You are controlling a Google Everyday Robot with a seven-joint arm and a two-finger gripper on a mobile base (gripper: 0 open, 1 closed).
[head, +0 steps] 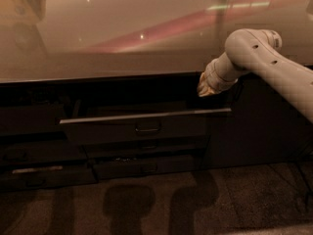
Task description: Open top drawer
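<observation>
The top drawer point(142, 129) is a wide dark grey front with a small bar handle point(147, 130) at its centre. It stands pulled out from the cabinet, its pale metal top edge point(146, 115) showing. My white arm point(254, 53) reaches in from the right. My gripper point(201, 91) is at the arm's end, just above the drawer's right end and under the countertop's lip, in shadow. It is well to the right of the handle.
A glossy pale countertop point(122, 33) overhangs the cabinet. Narrower drawer fronts point(146, 166) sit below the top drawer, and more dark fronts point(34, 175) are at the left. A plain dark cabinet panel point(259, 126) is at the right. Carpeted floor point(156, 204) lies in front.
</observation>
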